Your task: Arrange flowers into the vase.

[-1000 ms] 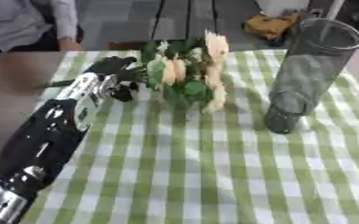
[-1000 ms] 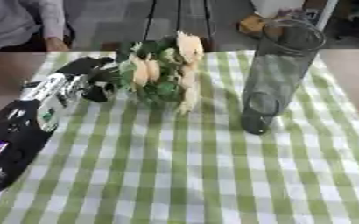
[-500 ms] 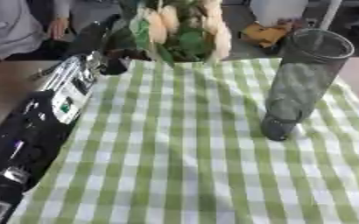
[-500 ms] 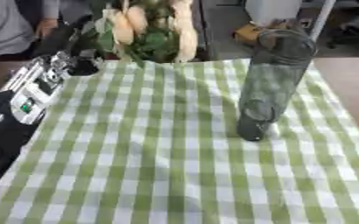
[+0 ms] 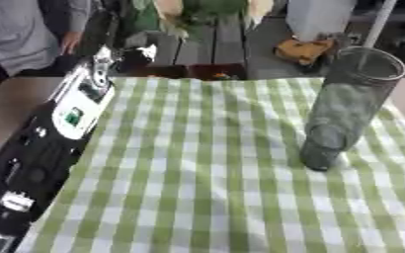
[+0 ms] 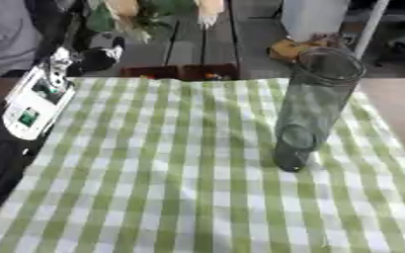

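A bunch of cream flowers with green leaves hangs high above the table's far edge, cut off by the top of the view. My left hand is beside it at the upper left, blurred, and appears curled round the stems. Its black arm with a white panel runs up from the lower left corner. The tall clear glass vase stands upright on the right of the green-and-white checked cloth, well apart from the flowers. My right hand shows in neither view.
A person in grey sits beyond the far left corner, not touching anything. Past the table's far edge lie an orange thing and a white container on the floor. Brown tabletop shows right of the cloth.
My left hand has lifted the bunch off the cloth and carried it straight up. The view has also shifted; the vase has stayed where it was.
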`<state>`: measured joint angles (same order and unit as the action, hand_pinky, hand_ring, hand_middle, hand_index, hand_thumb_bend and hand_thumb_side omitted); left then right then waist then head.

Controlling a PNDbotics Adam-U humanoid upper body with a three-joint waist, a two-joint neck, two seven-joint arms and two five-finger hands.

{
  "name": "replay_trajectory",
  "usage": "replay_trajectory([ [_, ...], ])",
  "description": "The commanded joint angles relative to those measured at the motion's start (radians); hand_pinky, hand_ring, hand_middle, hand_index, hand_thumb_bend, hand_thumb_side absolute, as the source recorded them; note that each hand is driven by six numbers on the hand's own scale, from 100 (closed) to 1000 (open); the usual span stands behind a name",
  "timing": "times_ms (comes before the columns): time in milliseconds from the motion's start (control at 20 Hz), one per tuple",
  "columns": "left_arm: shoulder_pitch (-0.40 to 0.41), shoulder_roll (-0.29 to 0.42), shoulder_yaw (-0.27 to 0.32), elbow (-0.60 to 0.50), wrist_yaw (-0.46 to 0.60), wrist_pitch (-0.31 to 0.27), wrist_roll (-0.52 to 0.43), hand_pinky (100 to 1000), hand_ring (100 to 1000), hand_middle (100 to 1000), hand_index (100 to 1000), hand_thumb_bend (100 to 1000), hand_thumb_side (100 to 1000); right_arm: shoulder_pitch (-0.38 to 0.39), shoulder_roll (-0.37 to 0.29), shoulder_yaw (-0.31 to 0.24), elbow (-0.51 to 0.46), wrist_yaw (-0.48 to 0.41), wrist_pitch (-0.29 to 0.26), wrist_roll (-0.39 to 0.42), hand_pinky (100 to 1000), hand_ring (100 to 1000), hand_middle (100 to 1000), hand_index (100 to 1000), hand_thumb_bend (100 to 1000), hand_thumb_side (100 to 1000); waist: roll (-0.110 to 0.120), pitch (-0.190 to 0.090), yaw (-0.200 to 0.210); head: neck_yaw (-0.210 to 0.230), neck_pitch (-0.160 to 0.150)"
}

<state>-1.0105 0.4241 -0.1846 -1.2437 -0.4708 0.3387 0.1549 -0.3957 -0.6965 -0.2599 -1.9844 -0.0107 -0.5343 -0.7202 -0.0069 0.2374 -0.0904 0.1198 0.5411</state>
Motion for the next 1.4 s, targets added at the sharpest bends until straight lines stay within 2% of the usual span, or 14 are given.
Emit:
replay_trajectory([
  [50, -0.022, 0.025, 0.020, -0.051, 0.103, -0.001, 0.026, 100, 100, 100, 100, 333, 100, -0.008, -0.021, -0.014, -0.016, -0.006, -0.033, -0.033, 712, 799, 834, 889, 100, 1000, -0.003, -0.020, 0.001, 0.010, -0.019],
  [450, -0.034, 0.014, 0.028, -0.105, 0.356, 0.011, 0.110, 100, 100, 100, 100, 372, 100, -0.011, -0.021, -0.012, -0.016, -0.017, -0.037, -0.028, 712, 799, 834, 889, 100, 1000, -0.002, -0.021, 0.001, 0.019, -0.032],
  [800, -0.056, -0.007, 0.036, -0.131, 0.577, -0.024, 0.197, 100, 100, 100, 100, 404, 100, -0.017, -0.025, -0.010, -0.016, -0.026, -0.039, -0.023, 713, 798, 834, 888, 100, 1000, 0.003, -0.024, -0.002, 0.013, -0.039],
  [850, -0.063, -0.012, 0.035, -0.133, 0.602, -0.032, 0.211, 100, 100, 100, 100, 549, 100, -0.018, -0.025, -0.009, -0.016, -0.028, -0.039, -0.022, 713, 798, 834, 889, 100, 1000, 0.003, -0.024, -0.002, 0.013, -0.040],
  [900, -0.071, -0.019, 0.036, -0.136, 0.629, -0.041, 0.227, 100, 100, 100, 100, 406, 100, -0.019, -0.024, -0.009, -0.016, -0.029, -0.039, -0.021, 713, 798, 834, 889, 100, 1000, 0.003, -0.024, -0.003, 0.014, -0.040],
  [1400, -0.140, -0.088, 0.028, -0.142, 0.771, -0.103, 0.363, 100, 100, 100, 100, 400, 100, -0.031, -0.024, -0.006, -0.016, -0.043, -0.039, -0.015, 713, 798, 834, 888, 100, 1000, 0.008, -0.034, -0.024, 0.034, -0.051],
])
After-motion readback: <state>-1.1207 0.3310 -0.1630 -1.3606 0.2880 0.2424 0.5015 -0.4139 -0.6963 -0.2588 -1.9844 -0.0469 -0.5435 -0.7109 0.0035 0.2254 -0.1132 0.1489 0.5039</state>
